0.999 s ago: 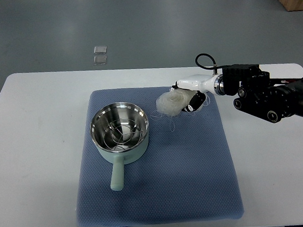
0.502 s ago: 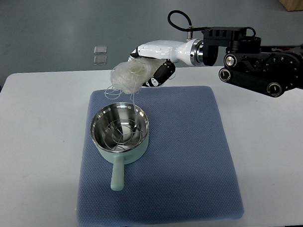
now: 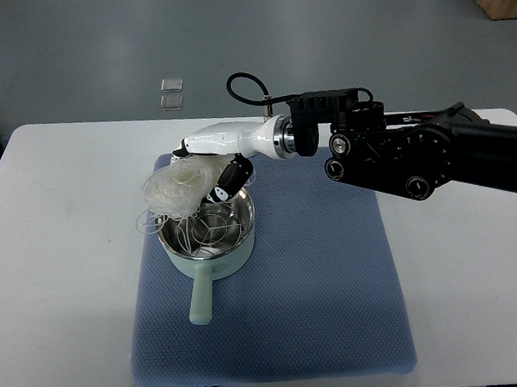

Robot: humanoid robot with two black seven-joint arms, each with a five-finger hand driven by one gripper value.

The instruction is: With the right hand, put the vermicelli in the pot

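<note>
The right hand (image 3: 210,162) reaches in over the pot (image 3: 206,234), its fingers (image 3: 228,177) curled around a pale bundle of vermicelli (image 3: 174,187). The bundle hangs over the pot's far left rim, loose strands trailing down into it. The pot stands on a blue mat (image 3: 323,281) on the white table (image 3: 61,263).

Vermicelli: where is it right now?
The vermicelli is held in the right hand, at the pot's far-left rim, loose strands trailing inside.

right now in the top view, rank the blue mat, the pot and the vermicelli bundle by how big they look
1. blue mat, largest by far
2. pot
3. vermicelli bundle, held in the right hand; it sits nearer the camera, so its true size is less sure
</note>
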